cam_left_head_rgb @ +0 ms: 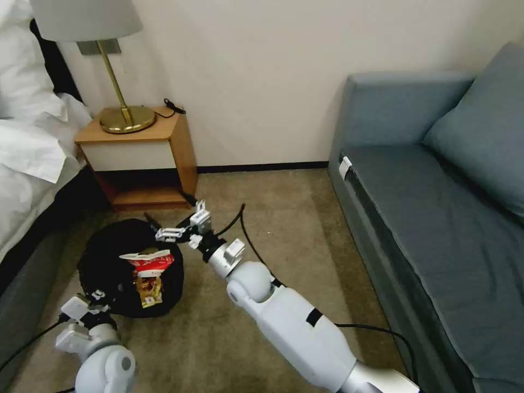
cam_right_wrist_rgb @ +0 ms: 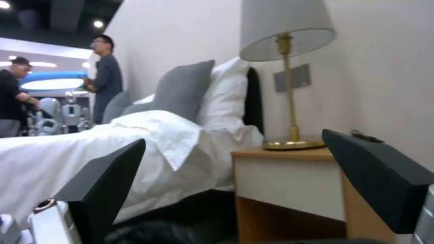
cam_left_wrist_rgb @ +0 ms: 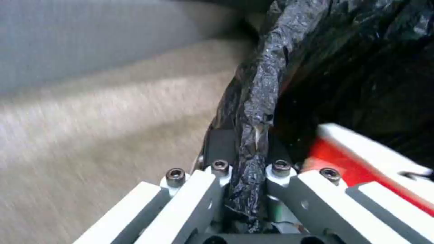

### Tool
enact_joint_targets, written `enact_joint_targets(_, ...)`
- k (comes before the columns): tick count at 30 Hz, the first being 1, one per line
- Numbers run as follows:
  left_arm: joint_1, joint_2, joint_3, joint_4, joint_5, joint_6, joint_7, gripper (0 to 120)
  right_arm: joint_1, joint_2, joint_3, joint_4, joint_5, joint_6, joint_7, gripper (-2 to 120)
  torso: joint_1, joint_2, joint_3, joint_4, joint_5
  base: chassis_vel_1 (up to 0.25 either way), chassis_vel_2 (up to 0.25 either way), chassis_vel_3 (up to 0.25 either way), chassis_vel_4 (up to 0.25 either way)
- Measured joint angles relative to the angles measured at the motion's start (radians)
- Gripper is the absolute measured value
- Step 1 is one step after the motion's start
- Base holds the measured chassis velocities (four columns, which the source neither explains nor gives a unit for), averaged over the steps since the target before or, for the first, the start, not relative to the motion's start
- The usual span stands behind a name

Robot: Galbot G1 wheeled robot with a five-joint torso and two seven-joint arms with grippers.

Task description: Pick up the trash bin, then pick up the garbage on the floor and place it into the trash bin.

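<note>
Head view shows the left gripper (cam_left_head_rgb: 98, 297) clamped on the near rim of the bin (cam_left_head_rgb: 98, 262) on the carpet; the carton (cam_left_head_rgb: 150, 262) and wrapper (cam_left_head_rgb: 148, 289) lie inside. The right gripper (cam_left_head_rgb: 180, 229) hangs open at the far rim; next likely calls for seeking remaining litter.

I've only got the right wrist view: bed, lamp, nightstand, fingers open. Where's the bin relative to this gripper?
Observer: The bin sits on the carpet in front of the nightstand. The right gripper hovers open at the bin's far rim.
Operator: Anything in the bin?
Observer: Yes. A red-and-white carton and a gold-brown wrapper lie inside.
Operator: What's the left gripper doing?
Observer: The left gripper is shut on the bin's bag-covered near rim.
</note>
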State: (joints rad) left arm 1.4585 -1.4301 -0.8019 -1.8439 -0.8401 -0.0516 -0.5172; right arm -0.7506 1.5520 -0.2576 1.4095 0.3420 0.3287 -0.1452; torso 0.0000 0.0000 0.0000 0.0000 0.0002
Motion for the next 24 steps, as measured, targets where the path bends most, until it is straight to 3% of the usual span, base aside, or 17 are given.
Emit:
enact_joint_targets(2,-0.020,-0.003,-0.003,-0.030,-0.093,0.042,-0.072,3,-0.028,-0.017,0.022,0.004,-0.001,-0.001,-0.007,100,0.000,0.000,0.000,-0.0002,-0.0001,0.000,0.000,0.000,0.000)
enact_joint_targets(4,-0.027,-0.004,-0.005,-0.037,-0.113,0.053,-0.098,3,-0.039,-0.021,0.027,0.008,-0.003,-0.002,-0.010,100,0.000,0.000,0.000,-0.0002,0.0000,0.000,0.000,0.000,0.000)
enact_joint_targets(6,-0.051,-0.006,-0.015,-0.057,-0.178,0.084,-0.179,3,-0.067,-0.032,0.037,0.013,-0.010,-0.002,-0.024,100,0.000,0.000,0.000,0.0001,0.0000,0.000,0.000,0.000,0.000)
enact_joint_targets(10,-0.079,-0.003,-0.019,-0.072,-0.224,0.127,-0.267,3,-0.085,-0.035,0.051,0.015,-0.018,-0.002,-0.036,100,0.000,0.000,0.000,-0.0001,-0.0001,0.000,0.000,0.000,0.000)
enact_joint_targets(17,-0.123,0.011,-0.020,-0.060,-0.247,0.174,-0.336,3,-0.102,-0.039,0.062,0.025,-0.022,-0.004,-0.049,100,0.000,0.000,0.000,0.0000,0.0000,0.000,0.000,0.000,0.000)
enact_joint_targets(24,-0.169,0.017,-0.010,-0.005,-0.248,0.217,-0.386,3,-0.129,-0.048,0.078,0.032,-0.026,-0.004,-0.072,100,0.000,0.000,0.000,0.0001,-0.0001,0.000,0.000,0.000,0.000)
